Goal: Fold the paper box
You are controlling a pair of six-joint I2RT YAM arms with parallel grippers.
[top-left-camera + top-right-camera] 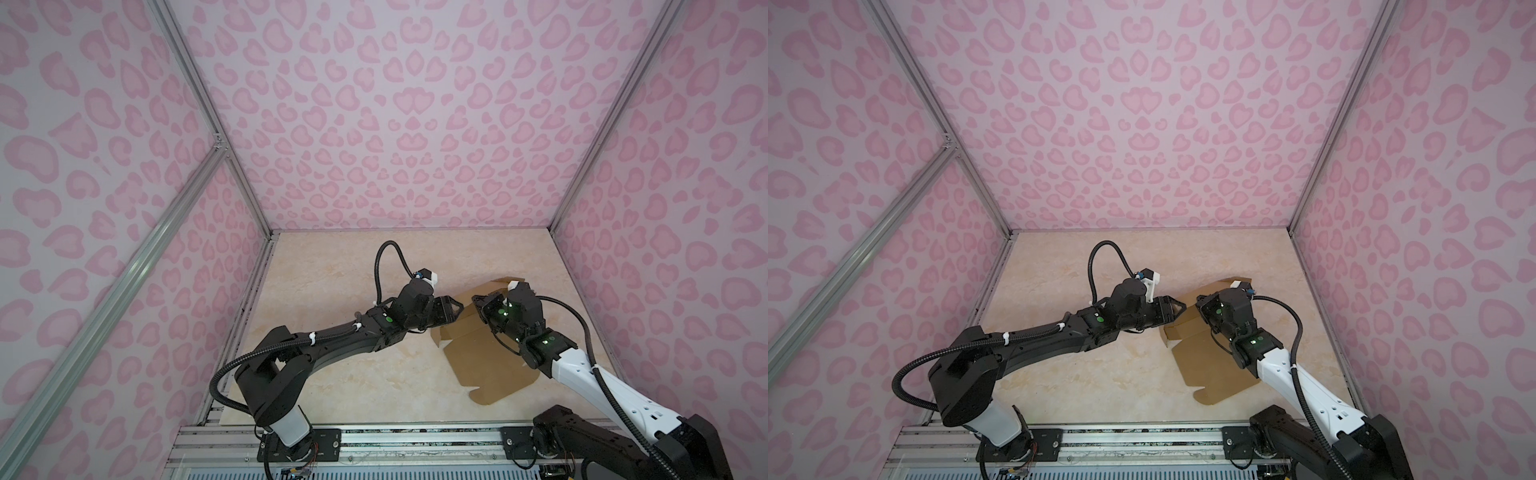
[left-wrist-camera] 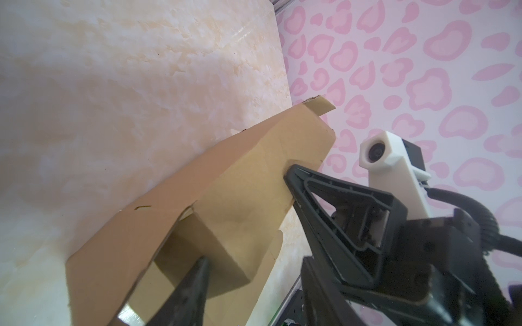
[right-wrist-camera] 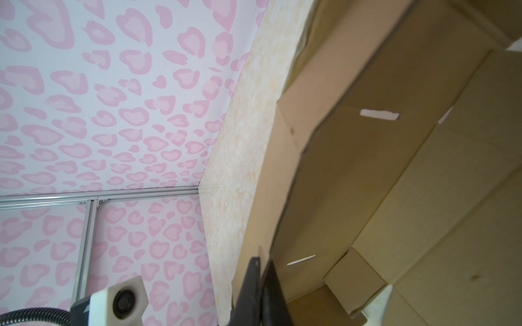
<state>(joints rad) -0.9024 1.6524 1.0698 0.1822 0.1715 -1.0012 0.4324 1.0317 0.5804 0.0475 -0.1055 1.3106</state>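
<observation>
The paper box (image 1: 490, 365) is a brown cardboard sheet, partly folded, lying right of centre in both top views, with its far panels raised. My right gripper (image 1: 476, 301) is shut on the edge of a raised wall panel (image 3: 367, 169); in the right wrist view its two fingers pinch that edge (image 3: 261, 264). My left gripper (image 1: 456, 309) faces it from the left, tip to tip. In the left wrist view it (image 2: 251, 290) is open, with a folded side flap (image 2: 231, 248) between its spread fingers. The arms hide the box's middle (image 1: 1212, 365) from above.
The beige marbled tabletop (image 1: 332, 291) is walled in by pink patterned panels at the back and on both sides. An aluminium rail (image 1: 374, 440) carrying both arm bases runs along the front edge. The box lies well clear of the right wall.
</observation>
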